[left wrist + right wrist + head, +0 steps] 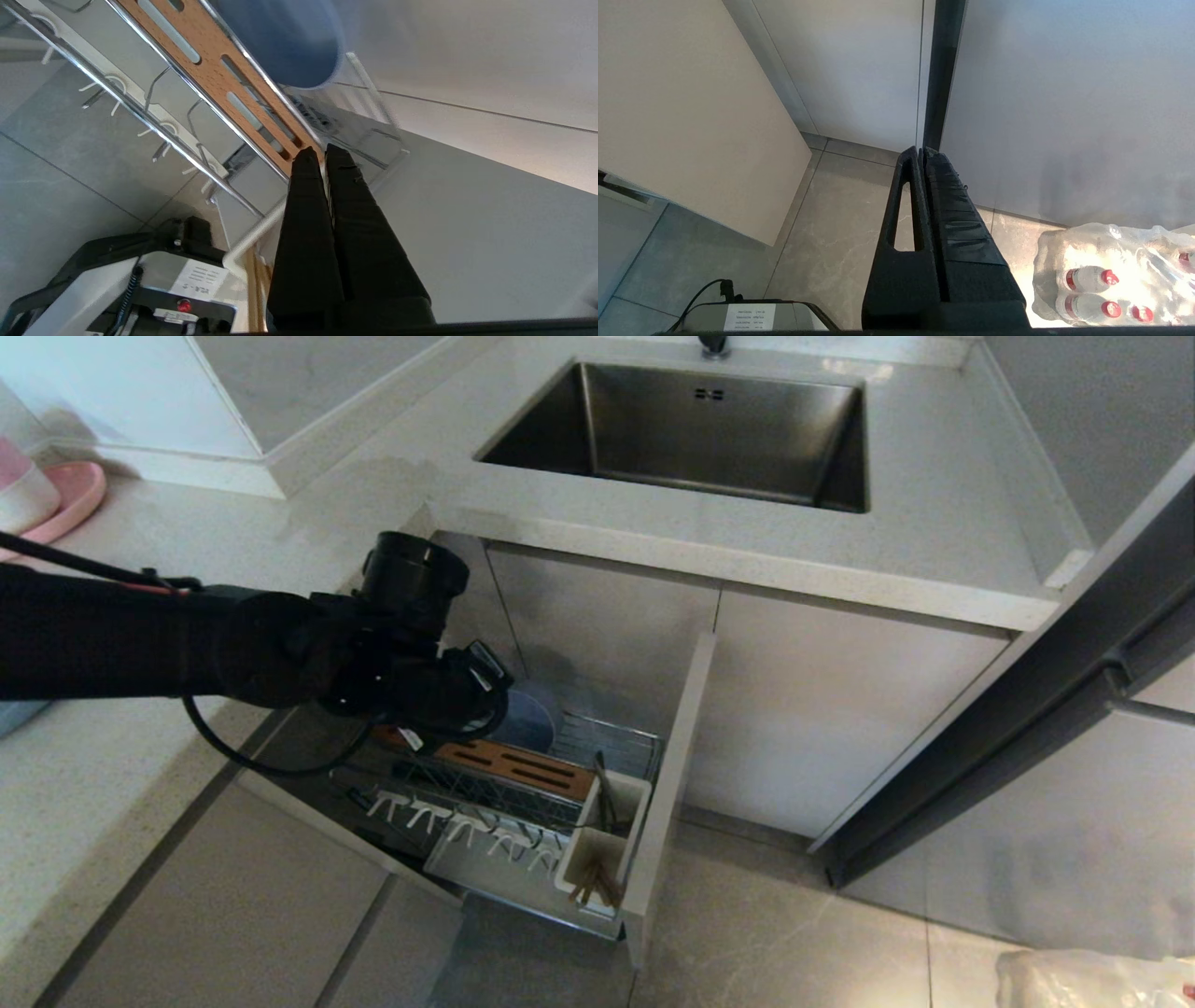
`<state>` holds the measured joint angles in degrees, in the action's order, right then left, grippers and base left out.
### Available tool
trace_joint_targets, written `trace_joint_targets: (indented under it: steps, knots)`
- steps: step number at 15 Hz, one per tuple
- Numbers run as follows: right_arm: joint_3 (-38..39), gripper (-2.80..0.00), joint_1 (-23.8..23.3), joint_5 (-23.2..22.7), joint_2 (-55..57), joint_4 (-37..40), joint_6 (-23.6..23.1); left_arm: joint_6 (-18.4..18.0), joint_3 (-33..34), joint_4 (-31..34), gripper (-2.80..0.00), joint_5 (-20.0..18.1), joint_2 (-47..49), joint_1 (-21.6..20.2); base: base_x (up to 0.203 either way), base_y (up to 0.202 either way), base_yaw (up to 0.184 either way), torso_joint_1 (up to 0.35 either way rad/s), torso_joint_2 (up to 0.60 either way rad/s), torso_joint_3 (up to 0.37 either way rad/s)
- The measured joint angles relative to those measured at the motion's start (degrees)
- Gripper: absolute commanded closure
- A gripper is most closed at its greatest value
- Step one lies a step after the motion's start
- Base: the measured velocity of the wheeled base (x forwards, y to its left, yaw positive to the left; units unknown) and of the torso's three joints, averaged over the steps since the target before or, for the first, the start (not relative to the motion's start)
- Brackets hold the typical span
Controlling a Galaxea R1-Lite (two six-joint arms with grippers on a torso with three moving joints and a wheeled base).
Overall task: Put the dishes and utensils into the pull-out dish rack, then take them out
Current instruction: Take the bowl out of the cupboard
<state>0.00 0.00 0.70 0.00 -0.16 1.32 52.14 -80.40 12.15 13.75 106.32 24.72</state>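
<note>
Left arm: reaches in from the left across the table [840, 551] edge and bends down over the pulled-out rack [523, 793] under the sink [691, 429].
Left tool [316, 154]: clenched tight with nothing between the fingers; in the wrist view its tips sit over the end of the wooden bar [210, 60], near the blue dish.
Right tool [922, 154]: also clenched and empty, hanging low by the cabinet fronts over the floor [831, 252], beside a wrapped pack of bottles [1111, 275]; out of the head view.
Rack: drawn out of the cabinet, its beige front panel [667, 784] nearest the room.
Blue dish [527, 723]: stands on edge at the back of the rack, just behind the wooden bar; the left wrist covers most of it, so I cannot tell bowl from plate.
Chopsticks [593, 887]: standing in the front part of the white cup [602, 854] at the rack's right end.
Metal utensil [605, 789]: a thin dark stem stands in the rear part of the same cup; too slim to make out more.
White prongs [457, 826]: a row along the rack's front rail, bare.
Pink plate [70, 499]: at the far left on the table, cut off by the edge, with a pink-and-white bowl [23, 490] on it.
Hidden: the rack's left end lies under the arm.
</note>
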Motion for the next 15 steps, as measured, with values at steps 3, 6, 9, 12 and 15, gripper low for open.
trace_joint_targets:
  steps: [3,6,9,12,15]
  knots:
    - [0.0,0.00,0.0,0.0,0.0,0.0,0.0,-1.0,0.1,-4.4,0.00,0.3,4.3,-0.2,0.000,0.000,0.000,0.000,0.00,0.000]
    - [0.0,0.00,0.0,0.0,0.0,0.0,0.0,-2.3,-0.3,-5.1,0.00,0.3,6.7,-1.2,0.000,0.000,0.000,0.000,0.00,0.000]
    - [0.0,0.00,0.0,0.0,0.0,0.0,0.0,-3.0,-0.9,-5.2,0.00,0.3,8.0,-1.5,0.000,0.000,0.000,0.000,0.00,0.000]
    - [0.0,0.00,0.0,0.0,0.0,0.0,0.0,-3.8,-1.6,-6.4,-2.80,0.3,8.4,-1.8,0.000,0.000,0.000,0.000,0.00,0.000]
    - [0.0,0.00,0.0,0.0,0.0,0.0,0.0,-4.4,-4.5,-7.2,-2.80,0.3,9.5,-2.4,0.000,0.000,0.000,0.000,0.00,0.000]
